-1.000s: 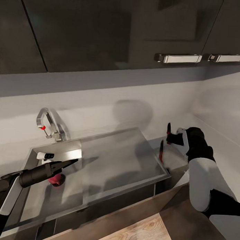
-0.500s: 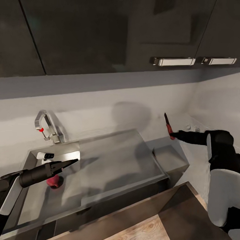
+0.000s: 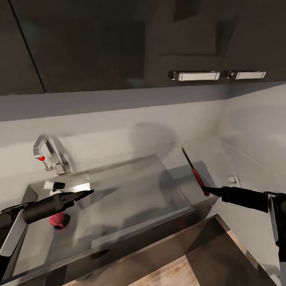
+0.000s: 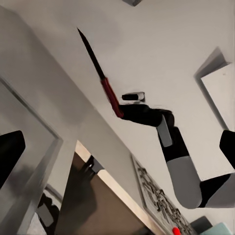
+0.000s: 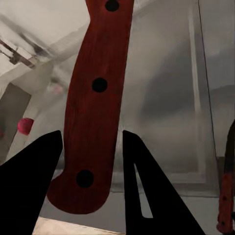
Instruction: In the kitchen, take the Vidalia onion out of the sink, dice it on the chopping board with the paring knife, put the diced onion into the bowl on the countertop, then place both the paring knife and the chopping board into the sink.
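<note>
At the right of the head view, the right gripper [image 3: 210, 190] is clamped on the butt of the paring knife [image 3: 193, 171], whose dark blade slants up and leftward above the right end of the sink [image 3: 129, 192] (the right wrist view shows the reddish handle [image 5: 95, 107] between the two dark fingers [image 5: 29, 181]). The sink spans the lower centre, its chrome tap [image 3: 48, 152] at the left. In the lower left, the left gripper [image 3: 81, 195] hangs over the basin with its jaws wide open, holding nothing. Beneath it a small dark red object [image 3: 57, 219] lies in the basin. Dark wall cabinets [image 3: 122, 39] run across the top.
</note>
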{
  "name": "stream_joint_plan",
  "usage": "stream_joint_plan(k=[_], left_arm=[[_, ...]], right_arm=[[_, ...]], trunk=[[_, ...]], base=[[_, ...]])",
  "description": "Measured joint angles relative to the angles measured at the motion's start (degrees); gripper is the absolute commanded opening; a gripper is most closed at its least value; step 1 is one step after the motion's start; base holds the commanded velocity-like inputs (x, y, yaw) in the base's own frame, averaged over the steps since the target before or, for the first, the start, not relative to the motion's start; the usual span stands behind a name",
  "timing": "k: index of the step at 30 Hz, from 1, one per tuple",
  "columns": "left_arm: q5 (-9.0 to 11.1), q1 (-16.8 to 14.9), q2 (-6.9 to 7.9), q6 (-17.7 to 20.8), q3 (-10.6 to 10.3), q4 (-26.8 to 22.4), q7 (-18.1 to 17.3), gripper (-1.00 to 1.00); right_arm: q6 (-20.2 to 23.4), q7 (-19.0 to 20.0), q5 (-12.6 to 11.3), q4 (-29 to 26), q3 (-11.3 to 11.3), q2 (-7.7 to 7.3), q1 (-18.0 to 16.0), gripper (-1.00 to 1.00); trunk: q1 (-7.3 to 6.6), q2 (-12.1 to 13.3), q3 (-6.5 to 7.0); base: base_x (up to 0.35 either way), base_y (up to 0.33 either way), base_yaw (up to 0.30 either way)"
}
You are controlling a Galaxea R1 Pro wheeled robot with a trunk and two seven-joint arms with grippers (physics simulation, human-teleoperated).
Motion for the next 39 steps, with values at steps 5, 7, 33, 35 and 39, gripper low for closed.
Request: stream_joint_plan(k=[5,7,33,35,39], left_arm=[[0.09,0.01,-0.1,0.12,-0.06,-0.17,0.0,1.0],[0.09,0.01,-0.16,0.12,-0.1,-0.23,0.01,1.0],[-0.33,0.03,0.0,0.39,0.09,0.21,0.52,1.0],[-0.46,0.03,0.05,0.36,0.1,0.31,0.78,1.0],[-0.54,0.03,0.13,0.45,0.11,0.33,3.42,1.0]], right_arm=[[-0.1,0.82,-8.87,-3.47,0.12,-2.4,2.98,-1.0],[-0.12,0.88,-9.46,-3.71,0.26,-2.66,3.22,-1.0],[-0.16,0.79,-9.89,-3.83,0.44,-2.64,3.36,-1.0],[-0.17,0.76,-9.74,-3.8,0.44,-2.58,3.36,-1.0],[-0.12,0.72,-9.54,-3.68,0.4,-2.58,3.36,-1.0]], trunk=[[0.0,-0.01,0.24],[0.0,0.0,0.31],[0.01,0.01,1.43],[0.0,0.01,1.43],[0.0,0.01,1.44]], base=[[0.0,0.0,-0.043],[0.0,0.0,0.101],[-0.198,0.0,0.236],[-0.008,0.0,0.296],[-0.003,0.0,0.294]])
